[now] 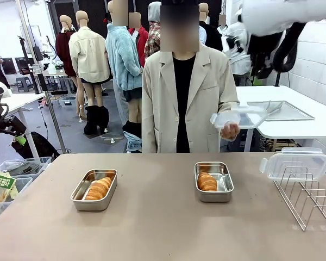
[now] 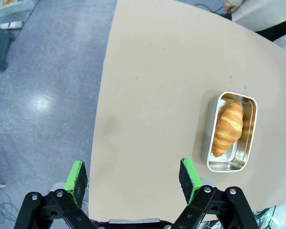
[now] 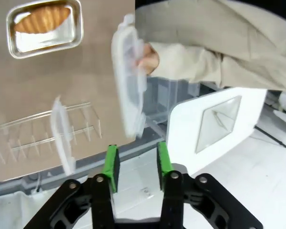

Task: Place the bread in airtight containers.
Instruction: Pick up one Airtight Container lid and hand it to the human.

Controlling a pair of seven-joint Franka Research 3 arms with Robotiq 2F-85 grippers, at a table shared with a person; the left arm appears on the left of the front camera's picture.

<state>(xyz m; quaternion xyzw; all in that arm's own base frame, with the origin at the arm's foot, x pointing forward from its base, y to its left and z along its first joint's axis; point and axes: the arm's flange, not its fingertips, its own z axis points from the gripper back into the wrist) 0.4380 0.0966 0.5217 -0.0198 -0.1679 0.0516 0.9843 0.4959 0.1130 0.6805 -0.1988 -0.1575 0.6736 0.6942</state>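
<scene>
Two tins (image 1: 94,189) — bread (image 1: 207,181) inside each.

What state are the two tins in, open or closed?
Both open. The left tin and right tin show bread uncovered; one lid is in the person's hand, the other on the wire rack.

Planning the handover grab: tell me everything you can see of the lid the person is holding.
The lid is clear plastic, rectangular with rounded corners, with a raised rim and clip flaps at its edges. The person's hand grips it from below at one end and holds it roughly level in the air beyond the far edge of the table. Nothing else touches it. In the right wrist view it looks blurred and edge-on, beyond the open right gripper, which is apart from it.
</scene>
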